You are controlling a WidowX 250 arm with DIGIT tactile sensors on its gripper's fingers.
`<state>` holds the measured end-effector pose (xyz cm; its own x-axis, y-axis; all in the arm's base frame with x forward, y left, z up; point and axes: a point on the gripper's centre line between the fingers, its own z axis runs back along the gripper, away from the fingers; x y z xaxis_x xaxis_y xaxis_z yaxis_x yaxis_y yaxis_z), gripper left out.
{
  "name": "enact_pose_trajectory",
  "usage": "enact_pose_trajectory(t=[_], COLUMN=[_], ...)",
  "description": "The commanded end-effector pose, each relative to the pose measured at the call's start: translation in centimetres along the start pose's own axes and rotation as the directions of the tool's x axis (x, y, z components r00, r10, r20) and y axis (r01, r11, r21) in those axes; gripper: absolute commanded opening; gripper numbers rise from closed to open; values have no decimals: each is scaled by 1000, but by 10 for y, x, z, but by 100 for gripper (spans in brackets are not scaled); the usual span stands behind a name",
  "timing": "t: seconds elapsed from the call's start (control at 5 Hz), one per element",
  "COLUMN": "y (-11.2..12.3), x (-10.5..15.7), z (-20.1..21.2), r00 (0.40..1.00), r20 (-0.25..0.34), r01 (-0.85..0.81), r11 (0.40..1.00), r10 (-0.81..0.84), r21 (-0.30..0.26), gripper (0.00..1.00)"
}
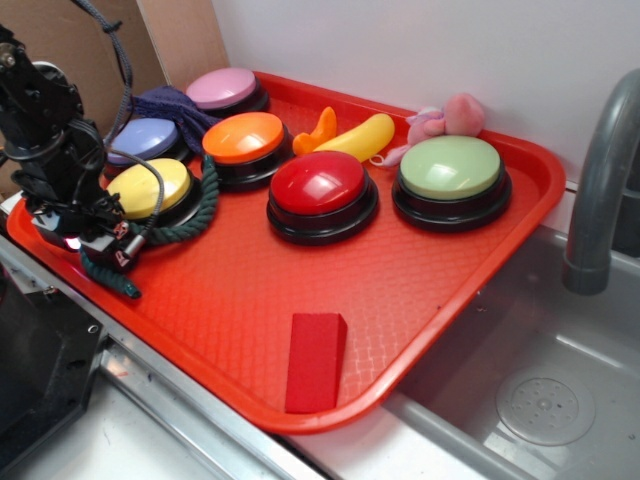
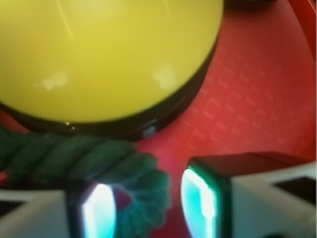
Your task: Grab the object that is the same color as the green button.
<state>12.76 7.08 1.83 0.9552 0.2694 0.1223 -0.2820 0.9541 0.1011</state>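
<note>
At the near-left corner of the red tray [image 1: 230, 290]: the gripper [image 1: 105, 252], low down, just above the tray floor. Seen from the wrist: the gripper [image 2: 148, 208] partly open, with a bend of the dark green rope [image 2: 74, 158] between the two fingers [image 2: 99, 210]. Left finger right against the rope, perhaps touching. Right finger apart from it, with a strip of red tray in the gap. So not yet clamped on anything.

From the exterior view: the dark green rope [image 1: 190, 222] curved closely around the near and right side of the yellow button [image 1: 150, 185], touching its black base, then down under the gripper, with one end out on the tray just in front of it.

Far across the tray, near the right rim: the green button [image 1: 450, 168], pale green on a black base, well apart from the rope. Between them, the red button [image 1: 320, 185] and, behind it, the orange button [image 1: 245, 138]. Along the back left, a lavender button [image 1: 145, 138], a pink button [image 1: 222, 88] and a purple cloth [image 1: 175, 100] beside them. At the near edge, a red block [image 1: 315, 360], lying flat and alone.
</note>
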Motion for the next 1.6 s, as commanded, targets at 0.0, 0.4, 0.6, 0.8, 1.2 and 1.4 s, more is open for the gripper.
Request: enact_pose_trajectory(t=[0.0, 0.4, 0.6, 0.8, 1.2, 1.4], y=[-2, -41, -69, -88, -84, -81], x=[3, 10, 11, 12, 15, 20], z=[19, 59, 90, 122, 170, 173], r00=[999, 997, 997, 998, 992, 994], r20=[49, -6, -55, -63, -105, -68], r01=[-9, -78, -50, -1, 39, 68], r11=[999, 996, 998, 987, 955, 957], r10=[8, 79, 47, -9, -72, -90], r21=[40, 51, -43, -158, -293, -280], gripper=[0, 0, 0, 0, 0, 0])
